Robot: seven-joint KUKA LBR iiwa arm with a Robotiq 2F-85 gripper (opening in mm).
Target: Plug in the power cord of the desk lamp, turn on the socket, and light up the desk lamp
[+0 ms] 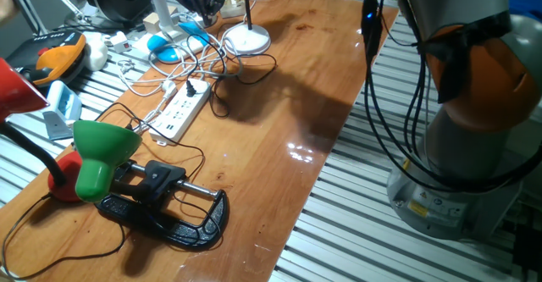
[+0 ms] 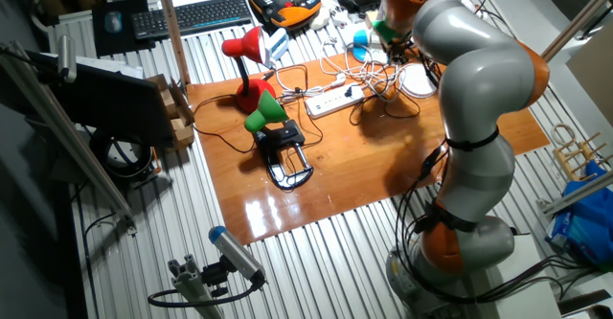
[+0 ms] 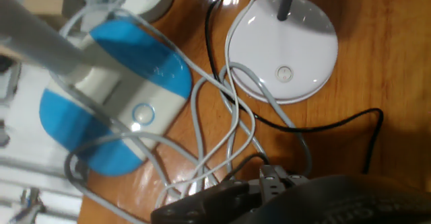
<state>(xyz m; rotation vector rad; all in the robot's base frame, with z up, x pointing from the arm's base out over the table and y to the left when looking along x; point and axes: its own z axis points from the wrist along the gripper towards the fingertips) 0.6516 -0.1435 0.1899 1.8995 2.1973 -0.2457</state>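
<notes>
The desk lamp's flat round white base stands at the far end of the table, with its thin dark stem rising from it. The hand view shows the base with a small round button. The black power cord loops from the base to a black plug that sits on the far end of the white power strip. My gripper hovers just left of the lamp base. Its dark fingers show as one mass with no gap, holding nothing.
A blue and white lamp base and tangled white cables lie left of the desk lamp. A green-shaded clamp lamp with a black clamp and a red-shaded lamp stand at the near left. The table's right edge is close to the arm's base.
</notes>
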